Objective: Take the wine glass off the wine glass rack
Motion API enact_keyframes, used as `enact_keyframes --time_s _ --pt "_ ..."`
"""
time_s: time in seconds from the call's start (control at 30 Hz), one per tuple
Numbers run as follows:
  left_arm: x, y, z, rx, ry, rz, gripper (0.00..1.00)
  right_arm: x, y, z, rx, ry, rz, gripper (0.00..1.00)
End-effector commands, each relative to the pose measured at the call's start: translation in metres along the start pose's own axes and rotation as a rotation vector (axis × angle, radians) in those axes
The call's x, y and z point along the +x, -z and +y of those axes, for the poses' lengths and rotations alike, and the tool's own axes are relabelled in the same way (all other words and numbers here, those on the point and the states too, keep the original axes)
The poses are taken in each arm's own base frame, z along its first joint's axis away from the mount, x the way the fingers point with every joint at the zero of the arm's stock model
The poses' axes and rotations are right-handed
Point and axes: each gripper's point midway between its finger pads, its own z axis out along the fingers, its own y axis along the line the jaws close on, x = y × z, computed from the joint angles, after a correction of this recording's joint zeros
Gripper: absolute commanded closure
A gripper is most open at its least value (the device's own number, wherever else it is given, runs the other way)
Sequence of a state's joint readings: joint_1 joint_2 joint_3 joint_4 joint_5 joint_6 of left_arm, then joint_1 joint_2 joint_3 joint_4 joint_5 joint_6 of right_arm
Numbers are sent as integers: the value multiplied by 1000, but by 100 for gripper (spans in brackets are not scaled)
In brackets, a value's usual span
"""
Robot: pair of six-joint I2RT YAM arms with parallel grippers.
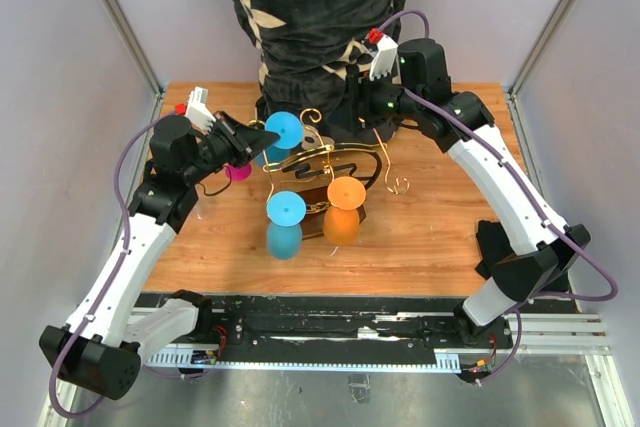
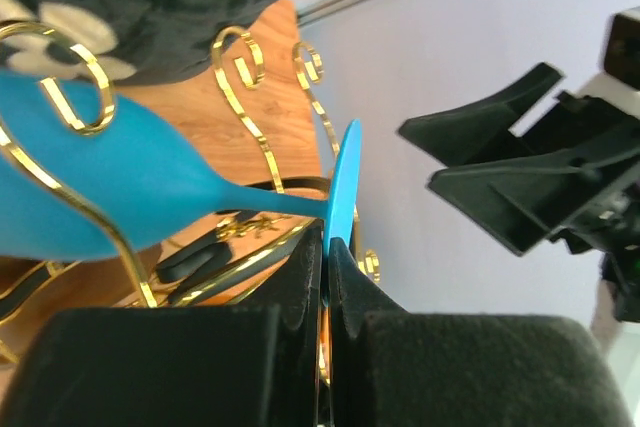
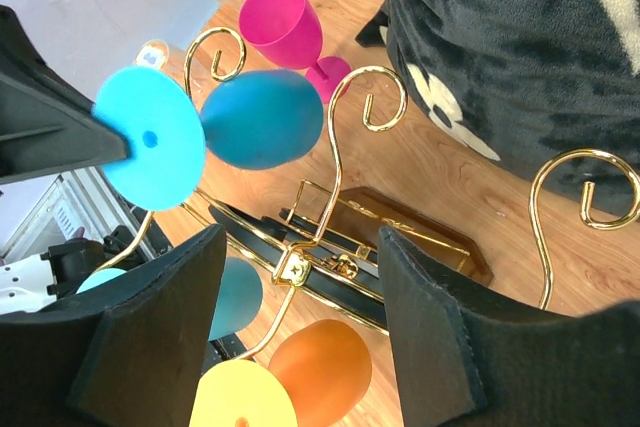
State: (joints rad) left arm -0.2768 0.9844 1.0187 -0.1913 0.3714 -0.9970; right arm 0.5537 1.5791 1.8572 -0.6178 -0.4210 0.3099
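My left gripper (image 2: 325,257) has its fingers (image 2: 290,292) pressed on the edge of the flat foot of the blue wine glass (image 2: 110,187). The glass is upside down, its bowl caught among the gold curls at the rear left of the rack (image 1: 335,162). My right gripper (image 3: 300,257) hangs over the rack's far side, fingers (image 3: 160,327) spread wide and clear of the wire. Below it I see the rack's dark base (image 3: 420,237) and an orange glass (image 3: 320,372). A pink glass (image 3: 280,22) stands on the table (image 1: 430,227) just beside the rack.
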Motion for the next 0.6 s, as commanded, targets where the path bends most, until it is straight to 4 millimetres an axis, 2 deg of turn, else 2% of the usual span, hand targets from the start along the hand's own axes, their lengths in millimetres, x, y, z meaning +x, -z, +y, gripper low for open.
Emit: enact_keyframes --time_s 0.0,0.13,0.3,0.57 --pt "-24 17 -68 199 -67 -52 99 -10 17 -2 19 20 -40 37" --pt "-29 27 -99 284 -46 -42 100 -13 21 -3 22 19 -51 35" --pt "-29 39 -123 378 -76 -34 99 -17 30 -7 34 -16 -70 31" --pt "-21 38 -136 420 -351 31 99 -36 86 -36 152 -29 -195 29"
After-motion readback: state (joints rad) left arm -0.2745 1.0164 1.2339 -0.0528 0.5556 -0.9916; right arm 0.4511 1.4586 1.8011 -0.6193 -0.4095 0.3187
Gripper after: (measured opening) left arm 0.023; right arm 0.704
